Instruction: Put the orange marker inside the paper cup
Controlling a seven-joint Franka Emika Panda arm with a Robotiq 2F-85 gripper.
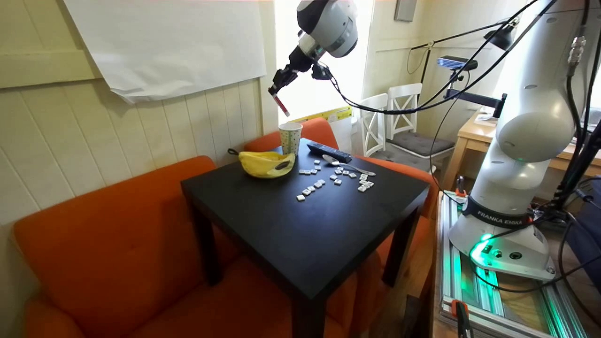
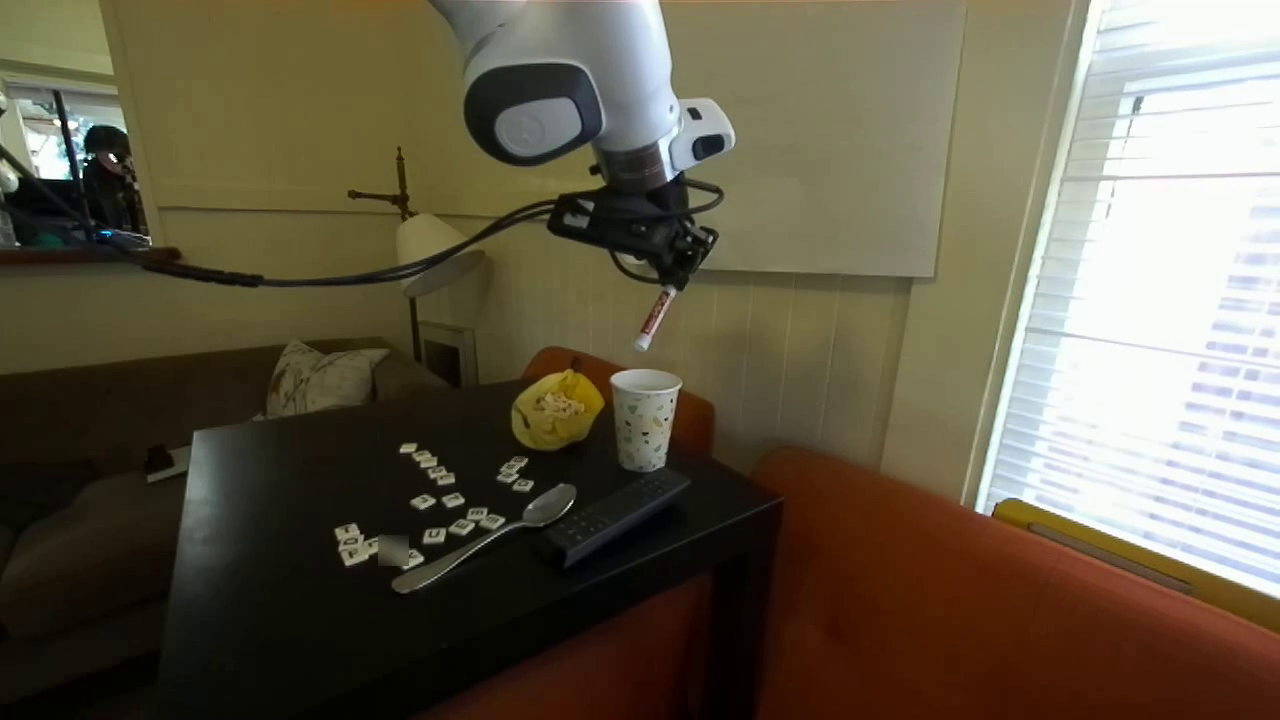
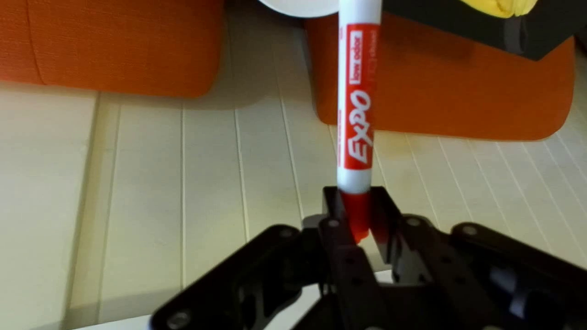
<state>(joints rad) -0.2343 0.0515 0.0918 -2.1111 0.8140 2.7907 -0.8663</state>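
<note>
The orange marker (image 1: 281,105) is a red and white Expo stick. It also shows in an exterior view (image 2: 656,317) and large in the wrist view (image 3: 358,101). My gripper (image 1: 273,91) is shut on its red end, seen between the two fingers in the wrist view (image 3: 355,195). The marker tilts, with its white end down. The paper cup (image 1: 290,139) is white with small coloured specks and stands upright on the table, also in an exterior view (image 2: 645,420). The marker's lower end is above the cup's rim, apart from it. Part of the cup's rim shows at the wrist view's top edge (image 3: 305,5).
A yellow banana-shaped bowl (image 2: 555,410) with small pale pieces stands beside the cup on the black table (image 1: 281,234). A remote (image 2: 615,515), a spoon (image 2: 490,535) and scattered letter tiles (image 1: 311,189) lie nearby. Orange seats (image 1: 117,244) and a panelled wall border the table.
</note>
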